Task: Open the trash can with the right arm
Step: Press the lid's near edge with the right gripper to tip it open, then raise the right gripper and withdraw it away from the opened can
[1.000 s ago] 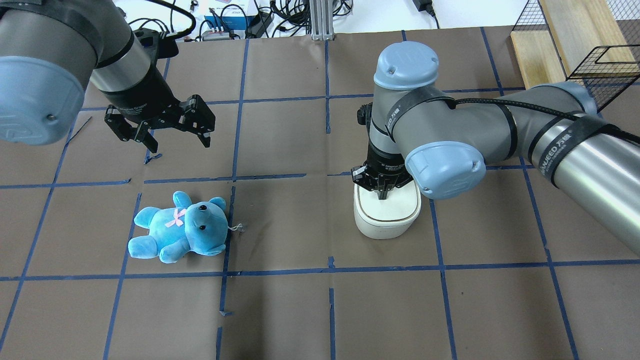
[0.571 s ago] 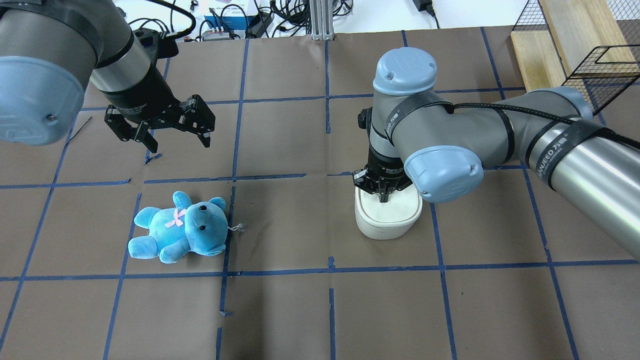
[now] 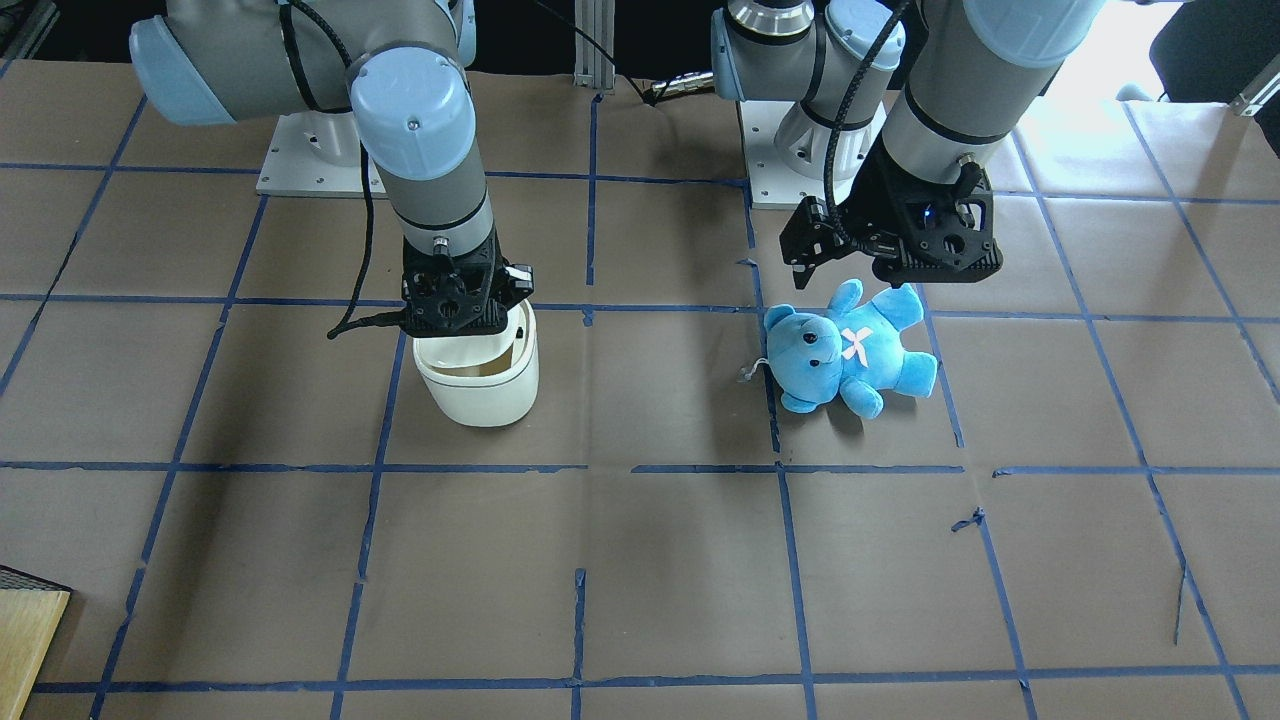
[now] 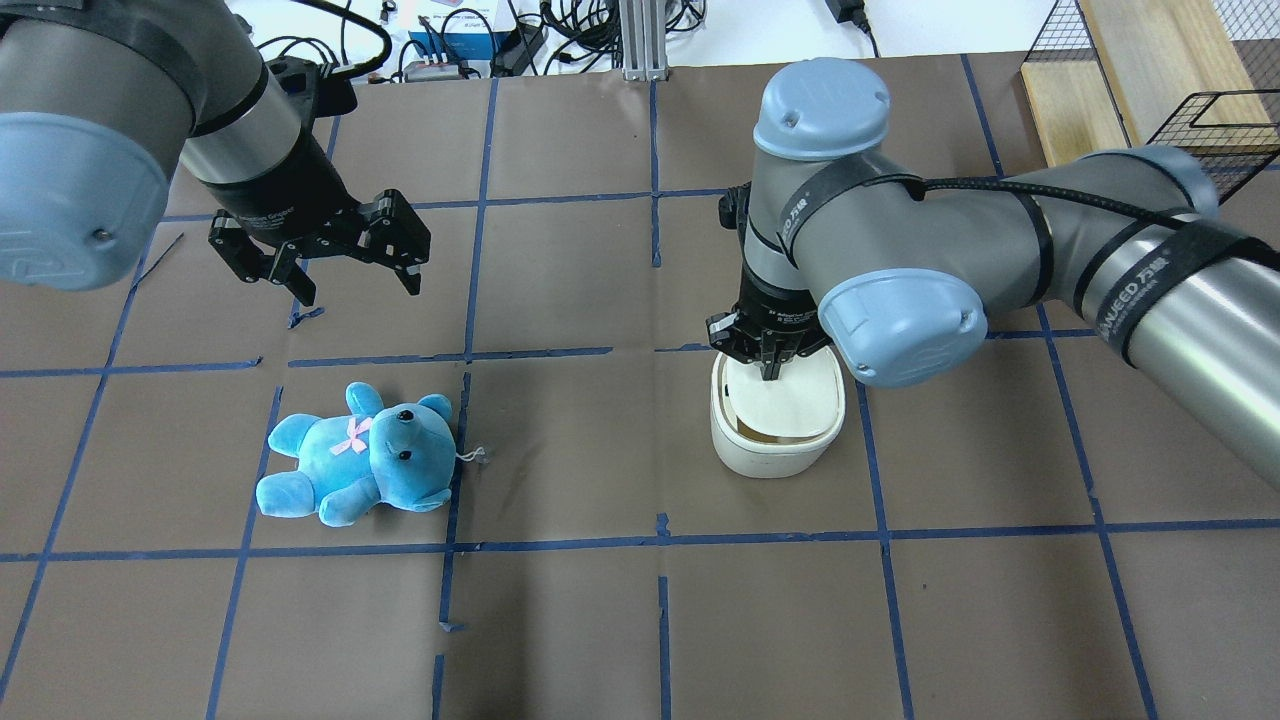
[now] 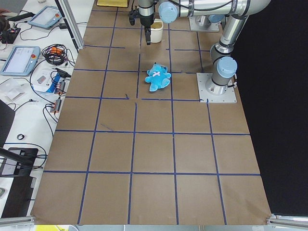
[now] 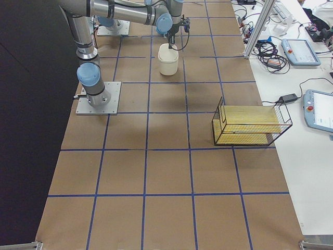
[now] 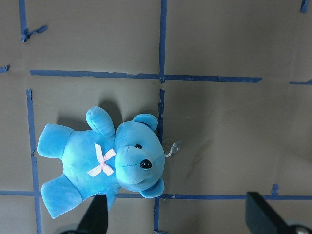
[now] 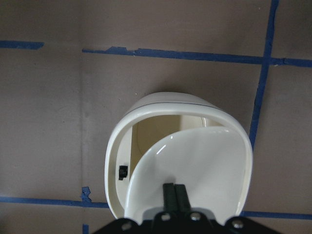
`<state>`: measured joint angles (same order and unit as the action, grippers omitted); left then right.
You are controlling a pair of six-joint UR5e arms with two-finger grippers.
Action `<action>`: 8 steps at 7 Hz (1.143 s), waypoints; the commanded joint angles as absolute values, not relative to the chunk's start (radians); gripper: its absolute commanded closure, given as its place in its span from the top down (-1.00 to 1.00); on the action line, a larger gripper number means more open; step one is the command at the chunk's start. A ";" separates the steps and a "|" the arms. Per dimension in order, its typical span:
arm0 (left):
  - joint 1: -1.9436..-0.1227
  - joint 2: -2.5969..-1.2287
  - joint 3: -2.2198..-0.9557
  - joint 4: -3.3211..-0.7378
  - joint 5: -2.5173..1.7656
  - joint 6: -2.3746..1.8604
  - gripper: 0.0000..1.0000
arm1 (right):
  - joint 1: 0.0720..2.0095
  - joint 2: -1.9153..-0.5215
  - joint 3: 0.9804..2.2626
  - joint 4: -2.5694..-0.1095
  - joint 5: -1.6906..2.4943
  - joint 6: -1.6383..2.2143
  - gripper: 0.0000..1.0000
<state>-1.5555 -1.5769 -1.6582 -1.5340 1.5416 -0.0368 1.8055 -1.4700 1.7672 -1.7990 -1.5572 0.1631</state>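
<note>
The white trash can (image 4: pixel 775 455) stands right of the table's centre; it also shows in the front view (image 3: pixel 480 395) and the right wrist view (image 8: pixel 114 161). Its flip lid (image 8: pixel 195 165) is tilted part-way open, with the beige inside (image 8: pixel 148 134) showing. My right gripper (image 4: pixel 771 375) is shut, and its fingertips (image 8: pixel 174 192) touch the lid away from the hinge side. My left gripper (image 4: pixel 360 290) is open and empty, and hovers above and behind the blue teddy (image 4: pixel 360 455).
The teddy (image 7: pixel 105 161) lies on its back on the brown paper, well left of the can. A wire basket with a wooden box (image 4: pixel 1150 90) sits at the far right corner. Cables and devices (image 4: pixel 470 40) lie past the table's far edge.
The lid was flat on the can; now its left edge has swung up and a gap shows. My right gripper shifted slightly toward the far side. The left arm has not moved.
</note>
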 commanded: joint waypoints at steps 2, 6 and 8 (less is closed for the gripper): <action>-1.555 -1.577 -1.658 -1.534 1.542 -0.037 1.00 | 1.746 -1.500 1.678 -1.703 -1.592 0.112 -0.87; -1.555 -1.577 -1.658 -1.534 1.542 -0.037 1.00 | 1.609 -1.509 1.560 -1.644 -1.592 0.028 1.00; -1.555 -1.577 -1.658 -1.534 1.542 -0.037 1.00 | 1.574 -1.534 1.545 -1.623 -1.600 -0.035 1.00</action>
